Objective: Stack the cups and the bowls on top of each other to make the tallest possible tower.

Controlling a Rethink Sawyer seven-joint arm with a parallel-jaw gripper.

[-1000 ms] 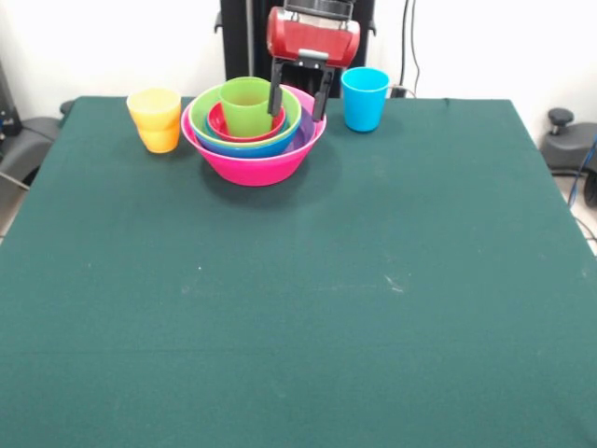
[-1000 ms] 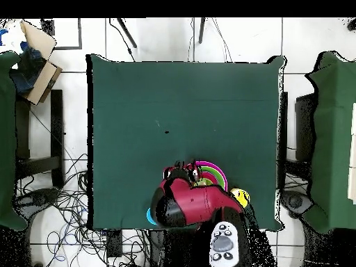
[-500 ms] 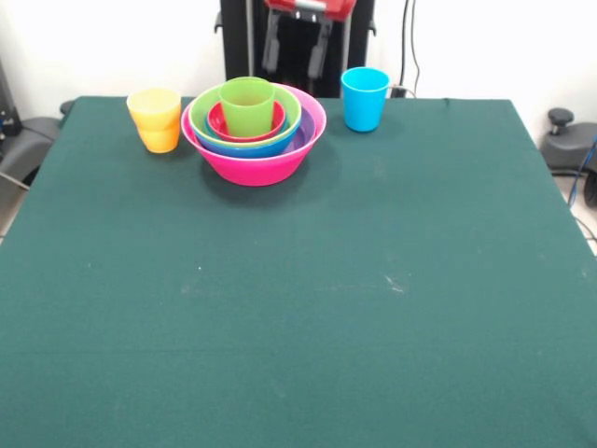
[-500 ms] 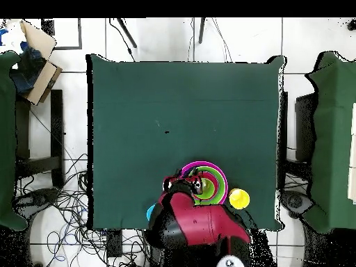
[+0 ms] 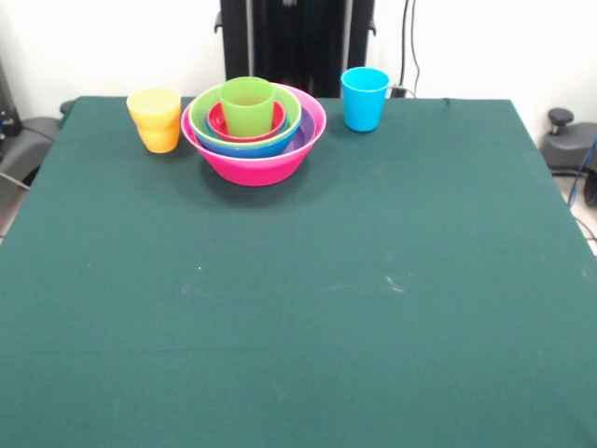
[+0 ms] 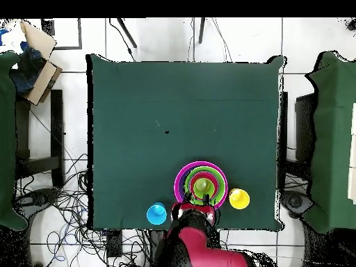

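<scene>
The tower [image 5: 254, 133] stands at the far side of the table. Its widest piece is a large pink bowl [image 5: 256, 164]. Purple, blue, light green and small red-pink bowls are nested in it. A green cup [image 5: 247, 105] stands upright in the middle. From above the tower [image 6: 201, 185] shows as coloured rings. A blue cup [image 5: 364, 98] stands alone beside it, also seen from above [image 6: 156, 213]. On the other side a yellow cup [image 5: 154, 105] sits on the table. My gripper [image 6: 197, 206] is out of the front view. Overhead it hovers at the tower's edge nearest the base, touching nothing.
The red arm [image 6: 198, 247] reaches in over the table's edge by the base. The green table cloth [image 5: 298, 280] has nothing else on it. Other green-covered tables [image 6: 332, 139] stand at both sides, and cables [image 6: 62, 208] lie on the floor.
The gripper rose from beside the green cup and drew back toward the base, leaving the front view. The green cup stayed in the tower; the other cups did not move.
</scene>
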